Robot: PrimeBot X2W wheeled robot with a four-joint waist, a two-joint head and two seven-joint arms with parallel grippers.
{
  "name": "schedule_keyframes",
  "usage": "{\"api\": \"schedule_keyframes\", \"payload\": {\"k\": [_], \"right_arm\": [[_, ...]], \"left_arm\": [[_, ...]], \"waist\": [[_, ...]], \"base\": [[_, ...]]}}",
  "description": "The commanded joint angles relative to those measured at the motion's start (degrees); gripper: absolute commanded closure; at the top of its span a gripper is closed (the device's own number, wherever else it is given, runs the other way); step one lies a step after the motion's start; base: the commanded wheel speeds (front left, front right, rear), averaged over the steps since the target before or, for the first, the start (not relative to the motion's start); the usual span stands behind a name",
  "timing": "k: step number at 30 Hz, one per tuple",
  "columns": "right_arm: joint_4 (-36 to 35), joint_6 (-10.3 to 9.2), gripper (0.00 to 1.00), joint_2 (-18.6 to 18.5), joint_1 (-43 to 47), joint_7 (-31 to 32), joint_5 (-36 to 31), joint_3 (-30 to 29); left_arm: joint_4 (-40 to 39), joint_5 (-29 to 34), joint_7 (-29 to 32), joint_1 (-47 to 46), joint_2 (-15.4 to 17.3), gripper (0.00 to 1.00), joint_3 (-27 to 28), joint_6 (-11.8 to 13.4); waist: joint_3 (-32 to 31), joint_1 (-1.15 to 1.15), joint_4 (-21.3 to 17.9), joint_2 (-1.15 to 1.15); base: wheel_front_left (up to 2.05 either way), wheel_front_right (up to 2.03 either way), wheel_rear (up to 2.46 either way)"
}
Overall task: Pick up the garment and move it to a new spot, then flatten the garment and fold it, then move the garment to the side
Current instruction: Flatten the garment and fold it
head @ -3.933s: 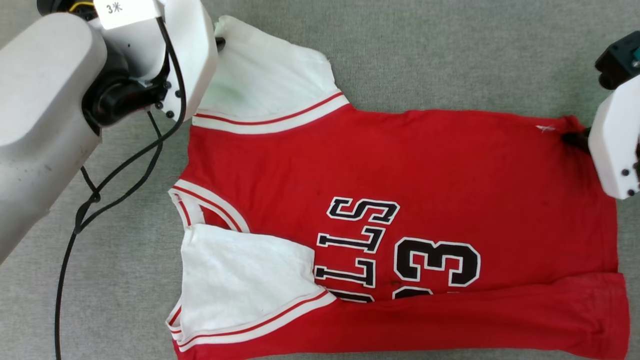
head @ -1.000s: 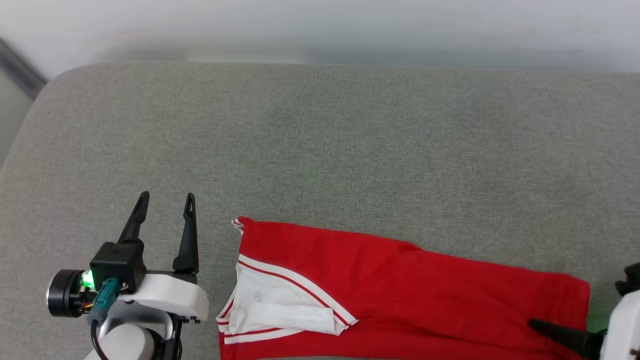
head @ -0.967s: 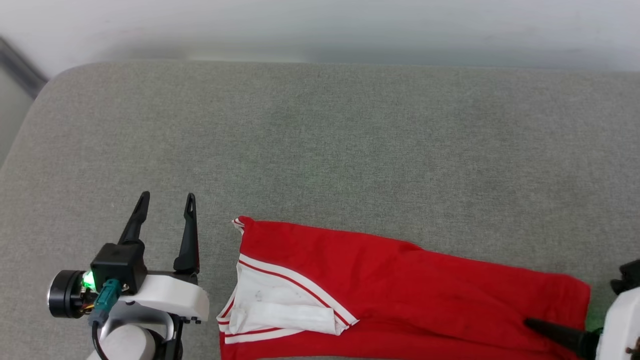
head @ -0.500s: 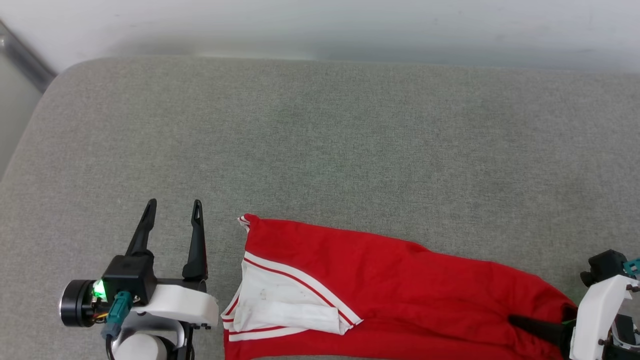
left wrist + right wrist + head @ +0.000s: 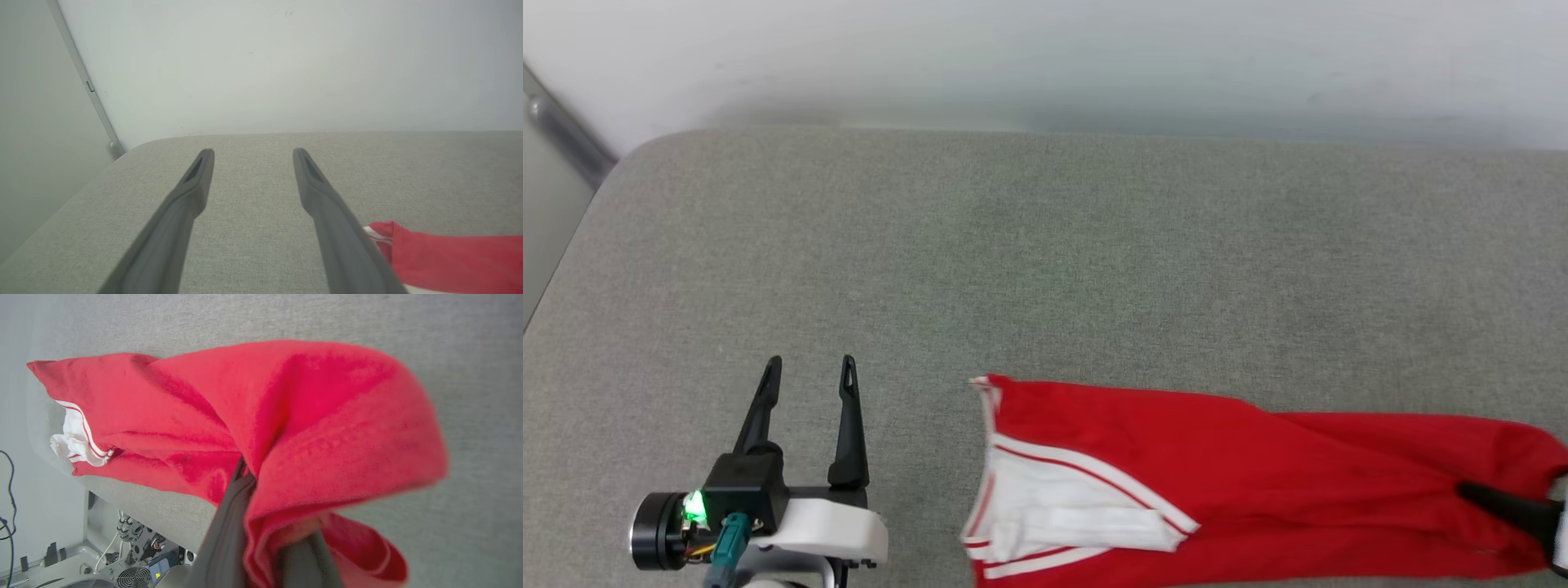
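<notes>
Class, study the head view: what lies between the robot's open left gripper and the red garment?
Bare grey cushion separates the left gripper from the garment. The head view shows that stretch with nothing on it.

The fingers [image 5: 226, 535] of the right gripper [image 5: 261, 477] are pinched on a bunched fold of the red garment [image 5: 196, 400], which drapes over them. The rest lies stretched across the grey worktop [image 5: 470, 396], ending in a red-striped white sleeve [image 5: 71, 435] at its far end. Beyond the worktop's edge sit a machine [image 5: 135, 575] with a fan and loose cables [image 5: 8, 498].
</notes>
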Motion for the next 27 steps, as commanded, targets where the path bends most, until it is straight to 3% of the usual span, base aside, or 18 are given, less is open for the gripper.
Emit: {"api": "schedule_keyframes", "payload": {"k": [1, 7, 13, 22, 23, 27], "right_arm": [[0.5, -0.03, 1.0, -1.6, 1.2, -0.1, -0.5, -0.6], [3.0, -0.03, 1.0, -7.6, 4.4, 0.9, -1.6, -3.9], [-3.0, -0.03, 1.0, -7.2, 5.2, 3.2, -1.0, -4.4], [-15.4, -0.03, 1.0, -0.3, 1.6, 9.1, -2.2, -2.8], [-17.7, -0.03, 1.0, 3.8, -1.4, 11.6, -4.7, -0.4], [-17.7, -0.03, 1.0, 9.4, -6.6, 14.0, -9.2, 3.4]], "left_arm": [[-0.2, 0.6, -0.1, 1.1, -0.5, 0.0, 0.5, -0.3], [-0.2, 2.5, -0.1, 3.3, -2.7, 0.0, 3.3, -2.3], [0.0, 4.1, -0.1, 4.9, -4.4, 0.0, 5.4, -3.9], [0.1, 5.9, -0.1, 4.9, -6.5, 0.0, 7.1, -6.2], [0.2, 6.4, -0.1, 3.9, -7.2, 0.0, 7.3, -6.8], [0.5, 6.9, -0.1, 2.4, -7.8, 0.0, 7.4, -7.7]], "waist": [[-0.5, 0.0, -0.1, 0.0], [-1.8, 0.0, -0.5, 0.0], [-2.8, 0.0, -1.0, 0.0], [-1.9, 0.0, -0.7, 0.0], [-0.9, 0.0, -0.3, 0.0], [0.7, 0.0, 0.6, 0.0]], "base": [[0.0, 0.0, 0.0], [0.0, 0.0, 0.0], [0.0, 0.0, 0.0], [0.0, 0.0, 0.0], [0.0, 0.0, 0.0], [0.0, 0.0, 0.0]]}}
